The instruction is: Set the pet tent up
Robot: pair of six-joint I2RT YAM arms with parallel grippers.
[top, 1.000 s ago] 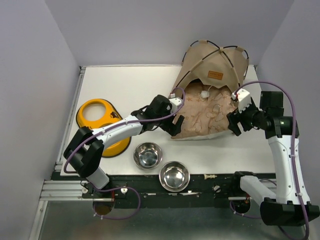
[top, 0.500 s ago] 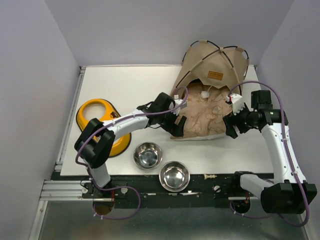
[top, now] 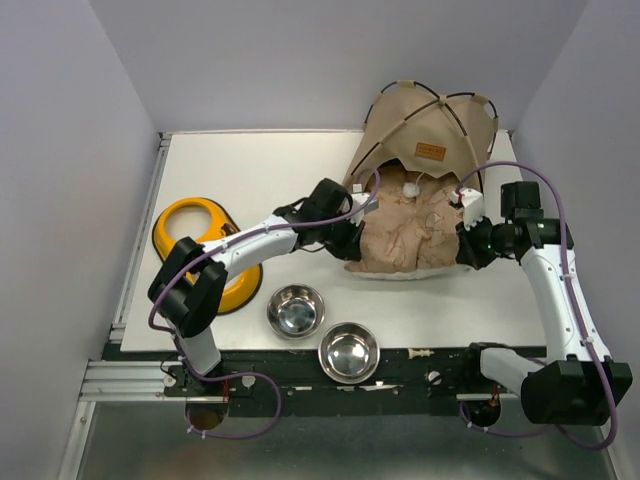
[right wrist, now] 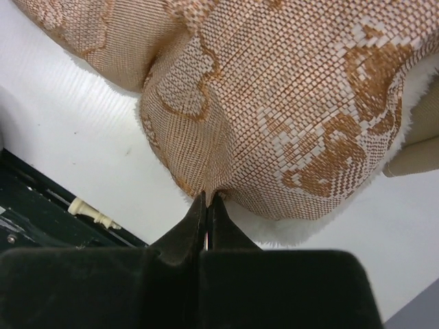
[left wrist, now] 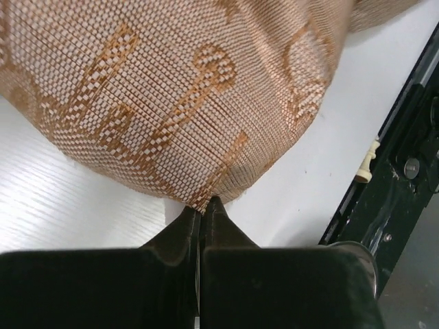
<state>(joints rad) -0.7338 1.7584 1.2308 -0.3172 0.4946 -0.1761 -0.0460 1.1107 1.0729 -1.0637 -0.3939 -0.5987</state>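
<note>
Tent stands domed at the far right corner of the table, behind everything else. Nearest the arms, a bowl overhangs the near edge, with a second bowl just beyond it and a yellow feeder at left. Farther in lies the cushion. The left end effector is closed, seemingly pinching its left edge. The right end effector is closed on its right edge. The cushion's far side reaches the tent's opening, where a pompom hangs.
</note>
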